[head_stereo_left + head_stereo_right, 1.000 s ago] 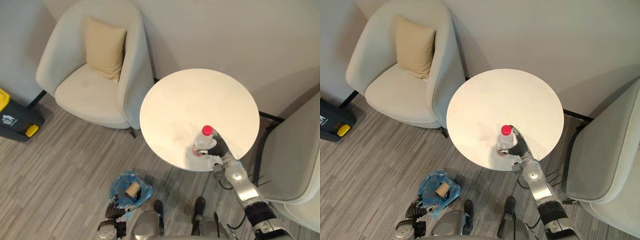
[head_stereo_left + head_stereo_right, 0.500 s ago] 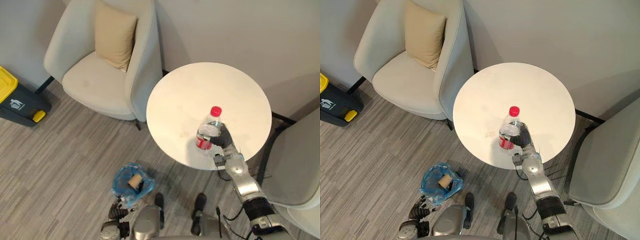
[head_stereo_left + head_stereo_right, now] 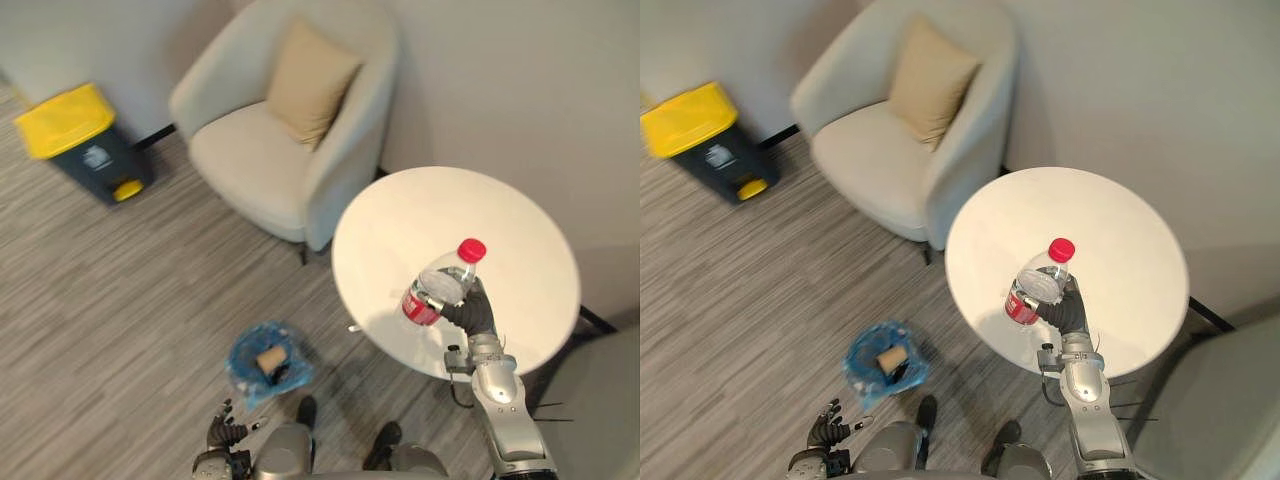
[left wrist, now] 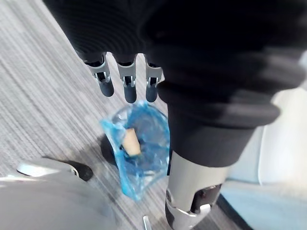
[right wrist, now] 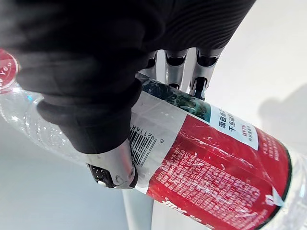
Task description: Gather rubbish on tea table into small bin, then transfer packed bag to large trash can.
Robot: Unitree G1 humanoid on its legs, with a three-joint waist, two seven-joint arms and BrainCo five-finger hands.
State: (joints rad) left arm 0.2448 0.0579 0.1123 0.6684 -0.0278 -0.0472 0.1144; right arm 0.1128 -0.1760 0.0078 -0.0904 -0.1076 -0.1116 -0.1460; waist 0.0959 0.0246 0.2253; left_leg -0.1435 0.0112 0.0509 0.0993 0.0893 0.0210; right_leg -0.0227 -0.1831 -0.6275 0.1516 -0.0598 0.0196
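One bottle [image 3: 438, 288] in the right hand [image 3: 476, 313]

Clear bottle [image 3: 441, 284], red cap [image 3: 471, 250] (red label [image 5: 225, 177] too); blue bin bag [image 3: 243, 360]; dark trash can [image 3: 97, 165], yellow lid [image 3: 62, 107].

Soft, even room light falls from above, so the white top of the tea table [image 3: 500, 215] is the brightest patch at centre right of both eye views. The floor [image 3: 120, 300] darkens below the table's lower left rim and under the armchair [image 3: 260, 170] at upper centre (all shadow edges soft). In the right wrist view small white glints sit on the clear plastic of the bottle [image 5: 192, 158], against a pale, washed-out tabletop.
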